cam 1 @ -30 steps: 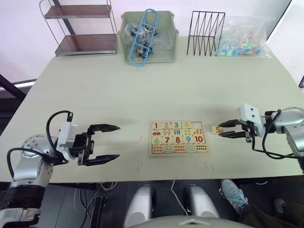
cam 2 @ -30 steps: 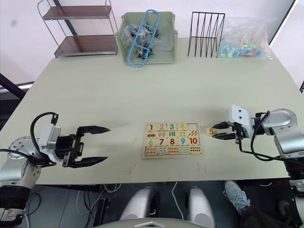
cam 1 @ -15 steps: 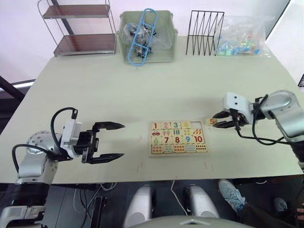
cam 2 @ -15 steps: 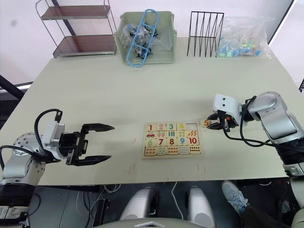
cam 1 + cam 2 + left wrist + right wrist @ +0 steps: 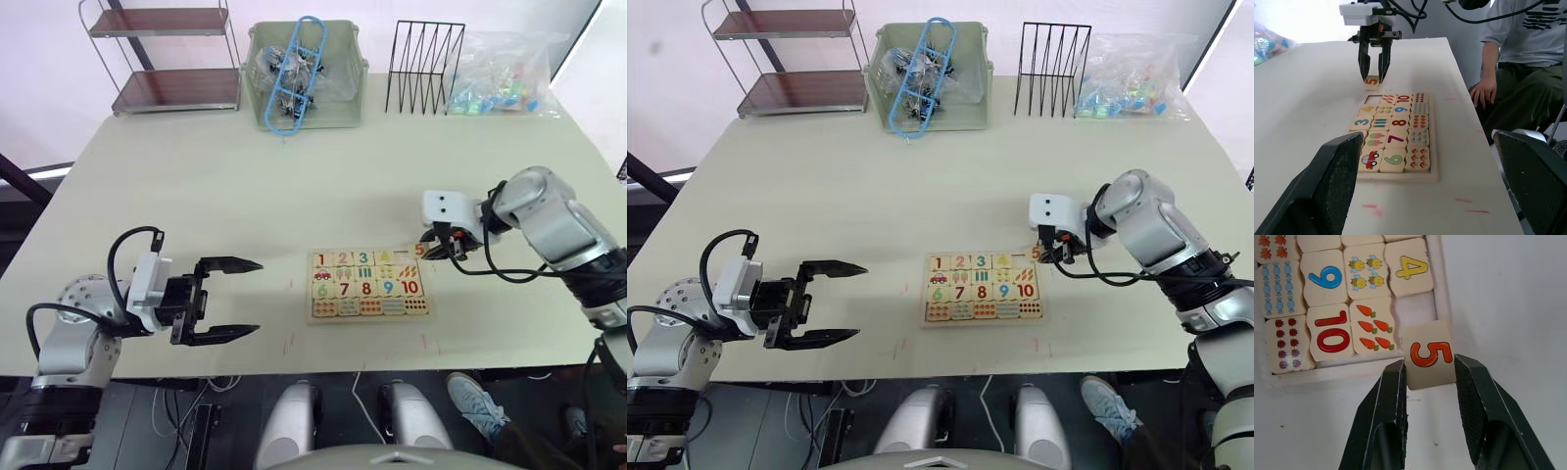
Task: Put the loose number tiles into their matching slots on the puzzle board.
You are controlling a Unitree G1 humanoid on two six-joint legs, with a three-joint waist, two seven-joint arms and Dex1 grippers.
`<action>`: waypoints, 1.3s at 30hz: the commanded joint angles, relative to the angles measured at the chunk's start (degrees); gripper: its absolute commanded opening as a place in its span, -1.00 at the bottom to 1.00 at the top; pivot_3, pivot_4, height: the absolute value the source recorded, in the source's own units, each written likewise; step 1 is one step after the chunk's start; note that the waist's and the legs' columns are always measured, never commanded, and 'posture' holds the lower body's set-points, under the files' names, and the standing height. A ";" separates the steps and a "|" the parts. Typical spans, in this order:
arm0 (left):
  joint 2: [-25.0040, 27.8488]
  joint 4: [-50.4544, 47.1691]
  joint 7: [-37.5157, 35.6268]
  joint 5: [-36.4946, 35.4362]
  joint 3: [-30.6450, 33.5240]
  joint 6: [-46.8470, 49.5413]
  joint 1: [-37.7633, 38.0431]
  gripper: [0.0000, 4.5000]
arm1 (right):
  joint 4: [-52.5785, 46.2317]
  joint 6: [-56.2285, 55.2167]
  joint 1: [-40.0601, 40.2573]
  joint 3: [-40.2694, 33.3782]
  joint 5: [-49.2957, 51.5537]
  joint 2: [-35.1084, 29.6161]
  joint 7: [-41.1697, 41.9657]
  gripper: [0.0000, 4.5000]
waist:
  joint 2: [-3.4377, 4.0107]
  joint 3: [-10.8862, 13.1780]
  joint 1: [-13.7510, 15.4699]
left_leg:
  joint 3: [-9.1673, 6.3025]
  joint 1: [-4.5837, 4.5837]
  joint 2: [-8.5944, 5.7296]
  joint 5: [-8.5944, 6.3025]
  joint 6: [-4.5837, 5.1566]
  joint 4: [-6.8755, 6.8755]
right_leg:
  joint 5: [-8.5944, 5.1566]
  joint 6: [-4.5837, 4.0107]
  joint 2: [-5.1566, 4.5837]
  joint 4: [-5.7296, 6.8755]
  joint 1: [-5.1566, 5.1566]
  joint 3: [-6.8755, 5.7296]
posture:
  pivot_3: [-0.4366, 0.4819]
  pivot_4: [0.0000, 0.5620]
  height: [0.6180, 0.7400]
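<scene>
1. Tile 5 pinched in right tool, overlapping board edge beside empty slot.
2. Left tool spread wide over bare worktop.
3. Right tool has moved tile in from worktop to board corner.

Pale table under even light, two-tier wire shelf, green basket, black wire rack and clear bag along its far edge, seated person beside it.

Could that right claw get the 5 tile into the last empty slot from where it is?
Probably yes: the right gripper holds the 5 tile at the board's corner, beside the empty slot, nothing between.
</scene>
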 commanded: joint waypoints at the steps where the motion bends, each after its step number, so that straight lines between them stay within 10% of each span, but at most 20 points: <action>1: 0.11 -1.74 -0.37 -0.30 1.96 0.23 0.48 1.00 | -0.51 1.12 -2.32 0.28 -0.91 0.47 0.72 -0.61 | 0.00 0.00 0.00 | 0.00 -0.02 0.00 0.00 0.00 0.00 | 0.00 0.00 0.00 -0.01 -0.01 0.00 | -0.05 -0.47 1.00; 39: -0.46 0.26 -1.89 0.46 2.75 -0.49 0.63 1.00 | 1.89 3.96 -3.71 3.30 -4.79 6.05 -0.50 -0.61 | 0.01 0.00 -0.11 | 0.00 -0.10 -0.01 0.00 0.00 0.00 | 0.00 0.00 0.01 0.03 -0.09 -0.01 | -0.05 -0.47 1.00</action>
